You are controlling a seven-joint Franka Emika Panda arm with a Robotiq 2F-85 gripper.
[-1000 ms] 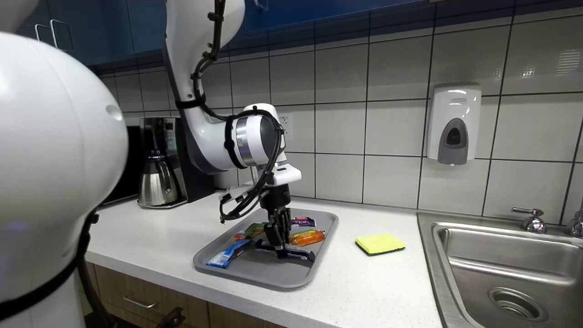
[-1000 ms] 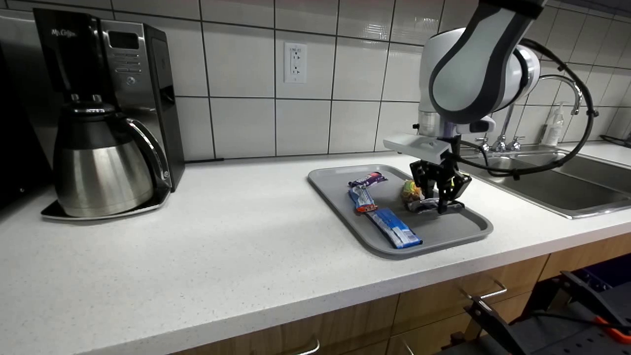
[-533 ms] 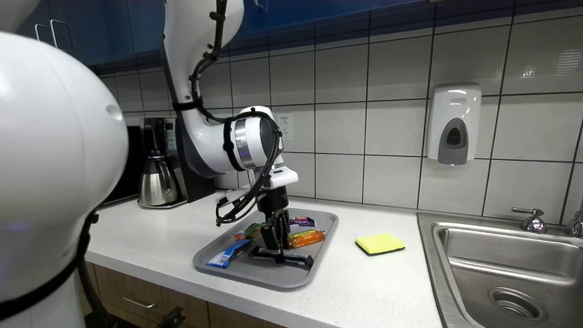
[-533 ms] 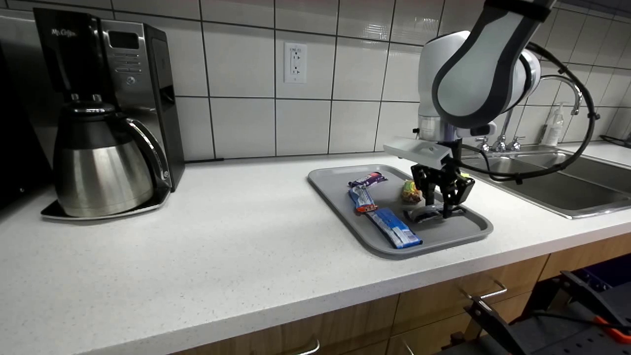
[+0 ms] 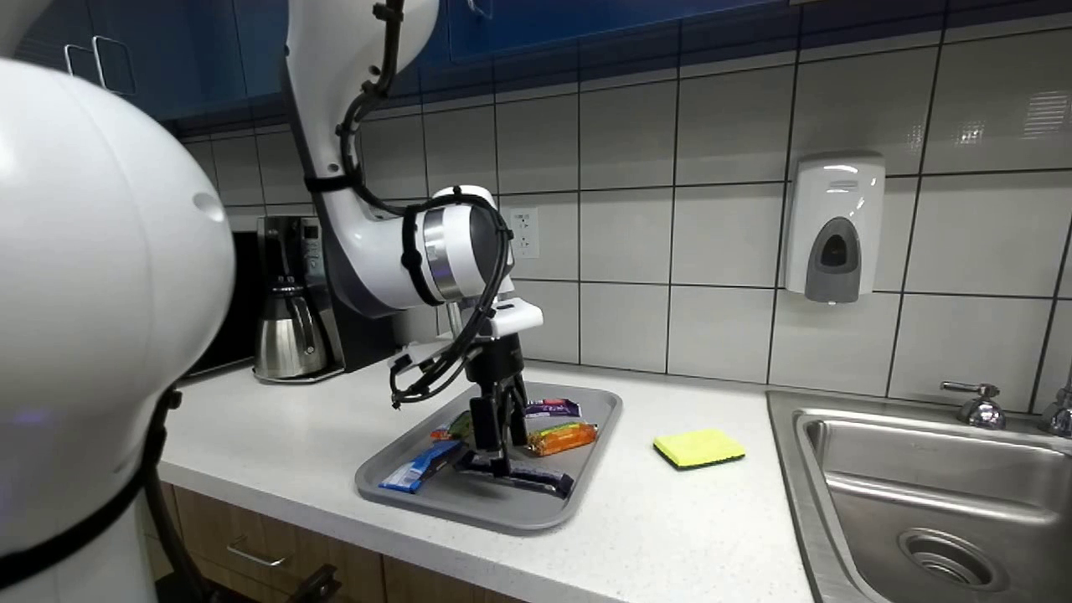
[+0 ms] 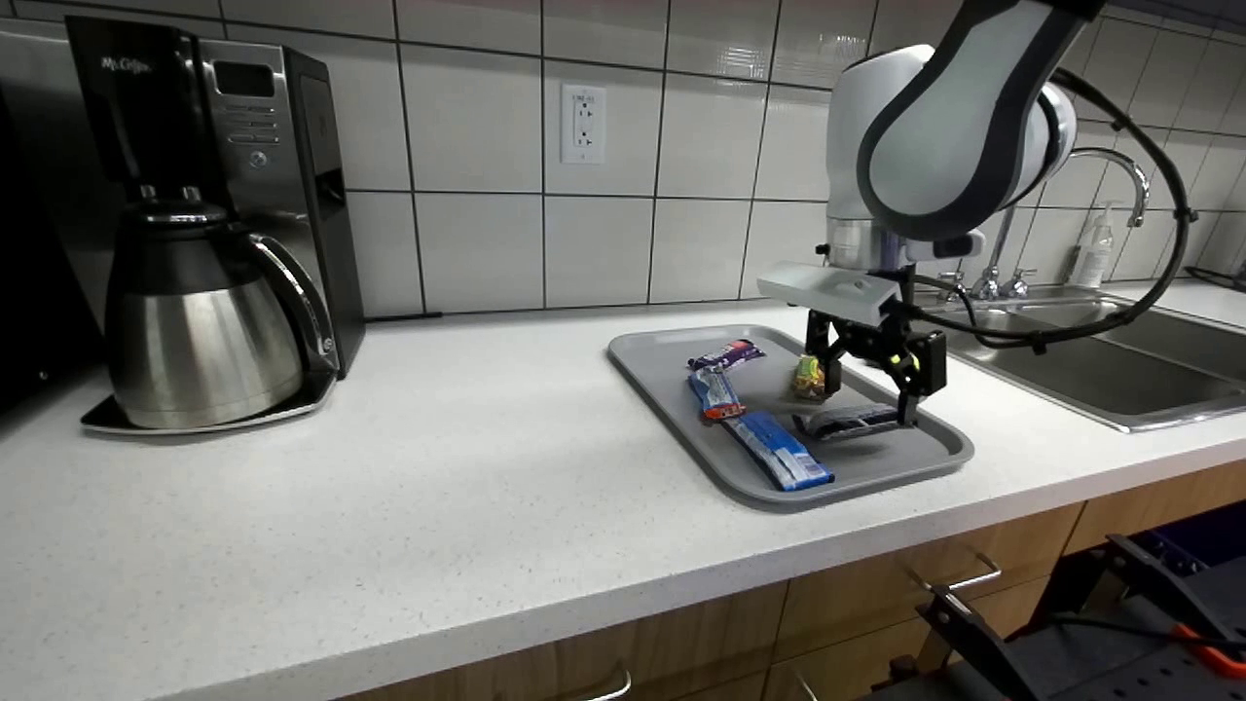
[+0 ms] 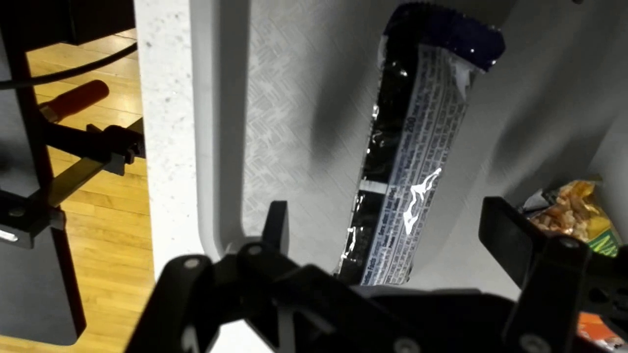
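The dark bar point(image 7: 407, 162) lies on the tray point(image 5: 469, 502), slantwise between the fingers point(image 7: 510, 240) of the gripper point(image 7: 385, 220). We see those fingers spread wide and grasping nothing: in the wrist view a gap shows on each side of the bar, though its near end is hidden. Over the last second the fingers have parted from a narrower stance, and the bar has ended up slightly farther from the orange pack point(image 5: 563, 438). We take that to mean the bar is free now, resting on the tray and not carried; how firmly it was pinched, we cannot tell.

Also on the tray we find a blue pack point(image 6: 779, 450), seemingly touching a smaller blue-and-orange pack point(image 6: 715, 391), with a purple pack point(image 6: 725, 354) just beyond.

The tray is grey and sits near the front edge of a speckled white counter point(image 6: 409, 526). A yellow sponge point(image 5: 699, 448) lies between it and the steel sink point(image 5: 800, 469); on the opposite side, well apart, we see a coffee maker point(image 6: 258, 136) with its carafe point(image 6: 204, 341). Behind runs a tiled wall point(image 6: 477, 127) bearing a soap dispenser point(image 5: 836, 226), under blue cupboards point(image 5: 603, 21). Below are wooden drawers point(image 5: 209, 528) and a wood floor point(image 7: 110, 274).
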